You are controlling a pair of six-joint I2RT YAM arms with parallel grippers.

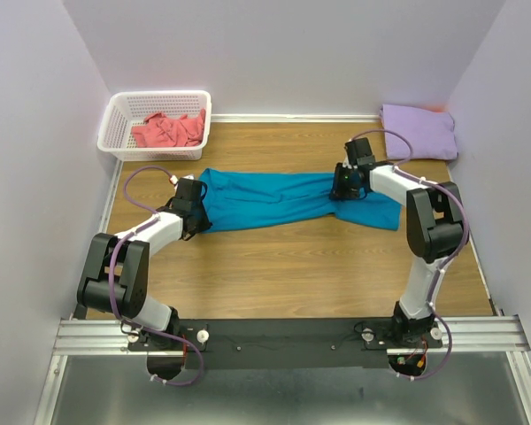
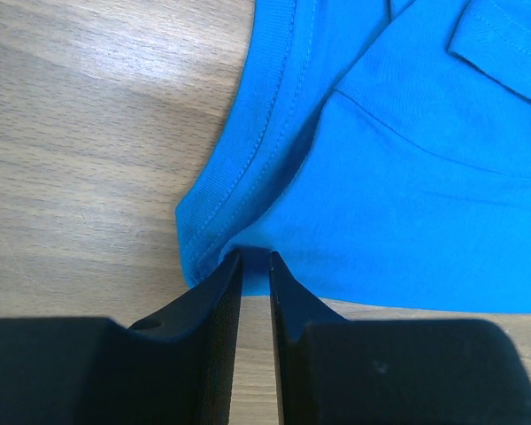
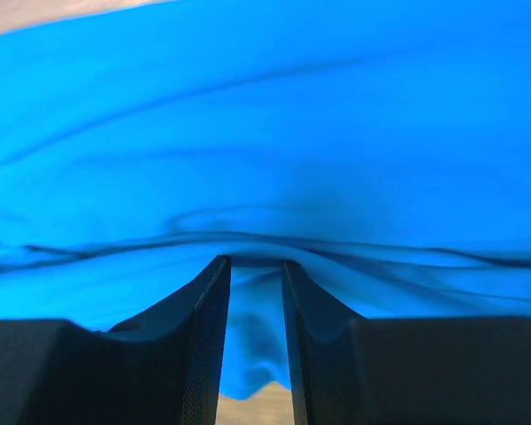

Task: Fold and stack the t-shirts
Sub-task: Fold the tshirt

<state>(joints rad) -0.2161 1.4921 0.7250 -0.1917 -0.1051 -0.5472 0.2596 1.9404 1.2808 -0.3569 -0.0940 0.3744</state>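
Teal t-shirt (image 1: 283,199) lies stretched on the counter (image 1: 274,266) between both jaws. Left jaws nip only the hem corner at their tips; right jaws are part open over a raised ridge. Risk: under tension the hem slips free and the fold skews.

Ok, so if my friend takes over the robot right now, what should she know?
Left end effector: pinched shut on the edge of the teal t-shirt.
Right end effector: part open on its other end.
It lies stretched in a long strip across the table.
Lavender t-shirt looks folded, far right corner.
Coral t-shirt is crumpled in the basket.
To do: finish teal, fold coral, stack all.
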